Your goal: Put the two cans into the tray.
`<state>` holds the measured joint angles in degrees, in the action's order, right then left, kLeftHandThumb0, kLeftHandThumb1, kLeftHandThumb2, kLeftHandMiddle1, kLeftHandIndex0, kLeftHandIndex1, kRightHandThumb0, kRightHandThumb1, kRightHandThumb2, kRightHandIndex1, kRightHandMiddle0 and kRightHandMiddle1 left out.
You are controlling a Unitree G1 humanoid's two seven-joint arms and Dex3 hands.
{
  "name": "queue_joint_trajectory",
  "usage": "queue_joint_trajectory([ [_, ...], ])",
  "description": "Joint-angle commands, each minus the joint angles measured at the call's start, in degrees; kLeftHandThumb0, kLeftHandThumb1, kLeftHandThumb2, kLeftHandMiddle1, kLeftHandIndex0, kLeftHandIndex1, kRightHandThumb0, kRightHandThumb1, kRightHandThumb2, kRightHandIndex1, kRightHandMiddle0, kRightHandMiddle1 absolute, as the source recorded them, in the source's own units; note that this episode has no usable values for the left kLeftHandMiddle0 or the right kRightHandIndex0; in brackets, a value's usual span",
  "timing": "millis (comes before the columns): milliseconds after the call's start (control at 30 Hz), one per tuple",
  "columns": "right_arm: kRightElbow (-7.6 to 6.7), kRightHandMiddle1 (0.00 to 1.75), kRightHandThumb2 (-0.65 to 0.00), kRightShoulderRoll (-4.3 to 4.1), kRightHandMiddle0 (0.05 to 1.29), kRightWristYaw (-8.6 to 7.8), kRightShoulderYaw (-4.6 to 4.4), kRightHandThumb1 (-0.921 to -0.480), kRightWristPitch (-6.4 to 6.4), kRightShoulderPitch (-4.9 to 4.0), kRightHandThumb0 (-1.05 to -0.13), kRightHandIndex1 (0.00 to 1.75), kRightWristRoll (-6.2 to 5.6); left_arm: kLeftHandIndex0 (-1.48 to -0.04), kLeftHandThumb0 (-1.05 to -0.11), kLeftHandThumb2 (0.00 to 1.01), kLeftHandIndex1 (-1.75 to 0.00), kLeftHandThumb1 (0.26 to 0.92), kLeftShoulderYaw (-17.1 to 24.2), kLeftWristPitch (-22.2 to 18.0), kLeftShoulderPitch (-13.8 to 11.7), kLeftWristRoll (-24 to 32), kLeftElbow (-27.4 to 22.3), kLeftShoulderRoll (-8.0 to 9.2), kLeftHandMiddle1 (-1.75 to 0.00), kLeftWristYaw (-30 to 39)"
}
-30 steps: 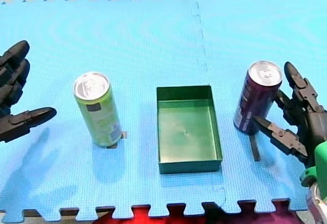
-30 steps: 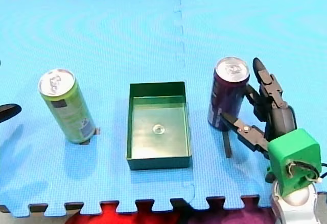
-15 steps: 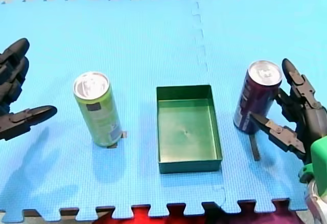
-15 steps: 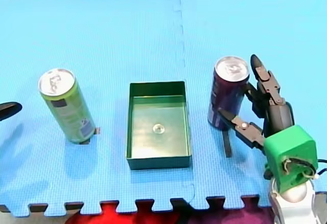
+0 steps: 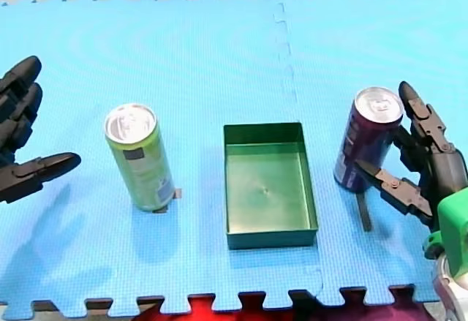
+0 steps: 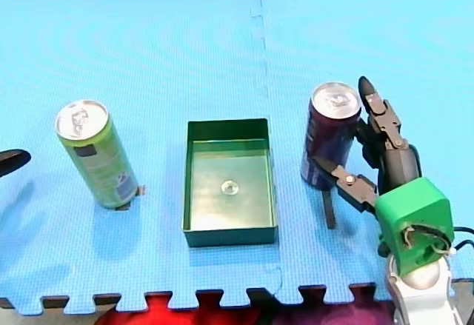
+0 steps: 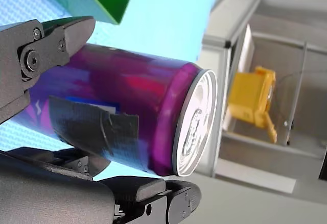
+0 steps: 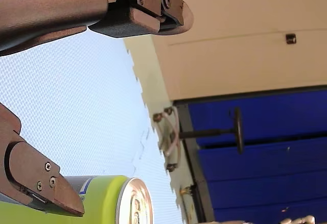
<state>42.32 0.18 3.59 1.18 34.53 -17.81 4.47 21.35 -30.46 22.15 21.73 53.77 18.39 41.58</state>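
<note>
Head views: my right hand (image 5: 428,169) is raised, not gripping, its thumb and fingers bracketing the upright purple can (image 5: 368,140) | tray (image 5: 270,239) past the can | left hand (image 5: 18,142) empty, green can (image 5: 140,159) well to its right | first wrist view: fingers (image 7: 56,35) flank the purple can (image 7: 127,114), contact unclear | second wrist view: green can (image 8: 97,203) beside a finger (image 8: 36,188).
</note>
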Motion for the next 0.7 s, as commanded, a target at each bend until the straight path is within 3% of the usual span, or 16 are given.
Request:
queue_joint_trajectory([
  [0,0.34,0.0,0.0,-0.07,0.24,0.04,-0.09,-0.785,0.4,-0.44,-1.048,0.01,0.01,-0.28,-0.918,0.0,0.0,0.622,0.2,0.1,0.3,0.3,0.2,0.15,-0.01,0.2],
  [433,1.29,0.0,-0.002,0.14,0.24,0.48,-0.58,-0.785,0.16,-1.55,-1.048,0.01,0.48,-0.29,-0.89,0.0,0.0,0.615,0.6,-0.3,0.7,0.2,1.0,0.13,0.0,0.8],
  [667,1.63,0.0,-0.001,0.24,0.23,-0.41,-0.53,-0.786,0.05,-2.05,-1.047,0.0,-0.18,-0.29,-0.892,0.0,0.0,0.615,0.6,-0.4,0.7,0.1,1.0,0.19,0.0,0.8],
])
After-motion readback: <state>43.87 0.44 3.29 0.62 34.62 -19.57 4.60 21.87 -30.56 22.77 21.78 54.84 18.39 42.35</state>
